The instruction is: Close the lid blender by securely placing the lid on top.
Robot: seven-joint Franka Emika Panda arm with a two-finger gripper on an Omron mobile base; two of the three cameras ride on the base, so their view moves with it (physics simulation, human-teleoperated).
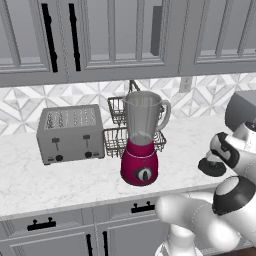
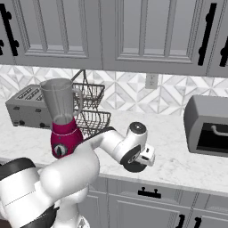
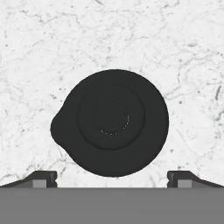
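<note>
Lid [image 3: 111, 124] lies flat on the white marble worktop [image 3: 183, 48], centre of the hand view, small spout nub pointing to frame left. Claw [image 3: 112, 178] poised directly above it, fingertips [image 3: 43, 178] spread wide at the lower corners, one either side of the lid, touching nothing.

Left base view: lid [image 1: 212, 167] at right edge of frame, partly covered by the arm's wrist. Blender [image 1: 142, 137] stands upright at frame centre, well apart from the lid, jar mouth uncovered, red base with dark dial facing the camera. Wire basket rack [image 1: 119, 132] just behind the blender; silver toaster [image 1: 70, 133] at centre left.

Right base view: blender [image 2: 63, 118] centre left, dark grey box appliance [image 2: 207, 127] at right edge.
</note>
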